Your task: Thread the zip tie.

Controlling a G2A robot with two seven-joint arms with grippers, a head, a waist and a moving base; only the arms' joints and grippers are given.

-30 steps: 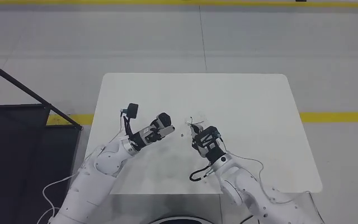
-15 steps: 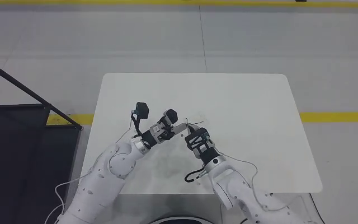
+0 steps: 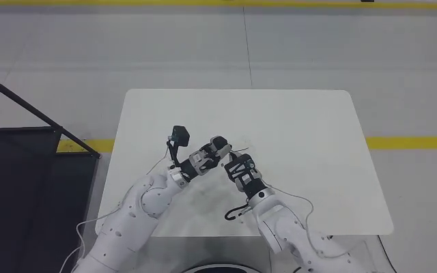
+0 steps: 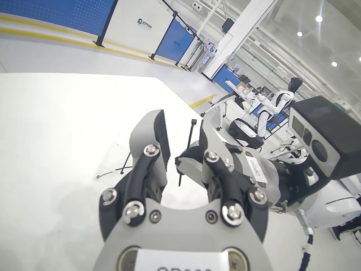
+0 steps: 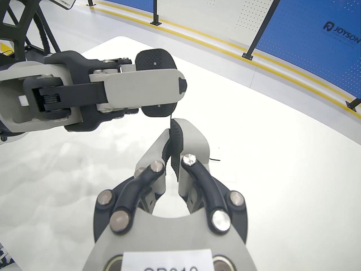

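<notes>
A thin black zip tie (image 4: 189, 136) stands upright, its square head on top. My right gripper (image 5: 172, 126) is shut on the zip tie (image 5: 170, 121) near the lower part of the strap. My left gripper (image 4: 182, 125) is open, and the strap rises in the gap between its two fingers without touching either pad. In the top view both grippers meet over the middle of the white table (image 3: 307, 123), the left gripper (image 3: 220, 145) just up and left of the right gripper (image 3: 234, 162). The right wrist view has the left gripper (image 5: 166, 85) directly above my own fingertips.
A short thin black strand (image 5: 214, 159) lies on the table just beyond the right gripper. A black frame and dark panel (image 3: 27, 170) stand off the table's left side. The tabletop is bare white around both arms.
My left gripper has moved right, up to the right gripper, so the zip tie now stands between its open fingers. The right gripper shifted slightly left, still holding the tie.
</notes>
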